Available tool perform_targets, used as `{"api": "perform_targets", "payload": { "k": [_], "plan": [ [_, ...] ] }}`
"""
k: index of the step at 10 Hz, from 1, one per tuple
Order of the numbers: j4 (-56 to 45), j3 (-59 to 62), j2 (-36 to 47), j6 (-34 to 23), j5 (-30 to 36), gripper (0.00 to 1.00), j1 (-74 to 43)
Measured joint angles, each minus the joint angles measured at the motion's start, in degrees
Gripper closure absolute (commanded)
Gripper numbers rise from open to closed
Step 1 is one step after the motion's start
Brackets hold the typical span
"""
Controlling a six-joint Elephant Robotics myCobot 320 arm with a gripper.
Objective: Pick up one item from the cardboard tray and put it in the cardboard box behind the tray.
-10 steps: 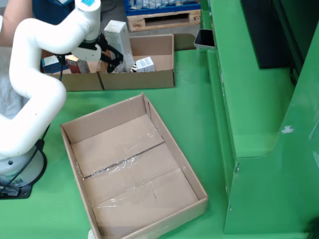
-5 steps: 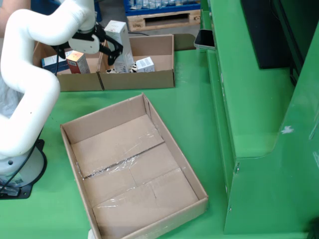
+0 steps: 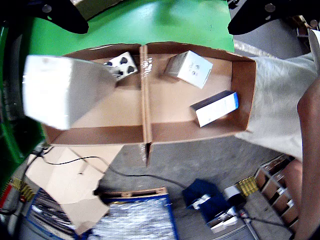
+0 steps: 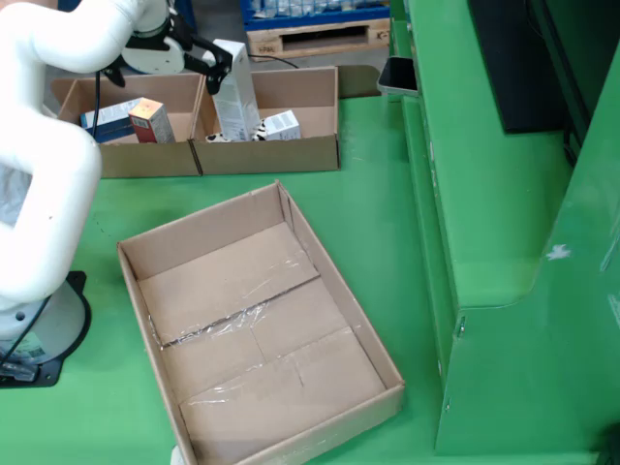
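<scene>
The cardboard tray (image 4: 271,155) has two compartments split by a divider (image 3: 146,95). A tall white carton (image 4: 235,92) stands tilted in one compartment, beside a spotted box (image 3: 122,64) and a small white box (image 4: 281,123). In the wrist view the carton (image 3: 65,90) looms blurred at the left. The other compartment holds a white box (image 3: 190,69) and a blue-and-white box (image 3: 216,107). My gripper (image 4: 213,60) is at the carton's top. In the wrist view my gripper (image 3: 159,20) has its fingers spread wide, with nothing between them. The large open cardboard box (image 4: 334,291) is empty.
The white arm and its round base (image 4: 29,329) stand at the left of the green table. A green machine housing (image 4: 504,194) walls the right side. In the wrist view, white cloth (image 3: 280,100) lies past the tray's end, and floor clutter shows below.
</scene>
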Motion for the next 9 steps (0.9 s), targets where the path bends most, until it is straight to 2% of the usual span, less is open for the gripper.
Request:
{"api": "perform_targets", "payload": {
  "k": [2, 7, 9],
  "plan": [
    [5.53, -5.63, 5.45, 4.21, -3.52, 0.00, 0.96],
    [18.72, -18.45, 10.72, 7.29, -7.30, 0.00, 2.54],
    [23.73, -18.54, 13.10, 8.35, -8.71, 0.00, 2.98]
  ]
}}
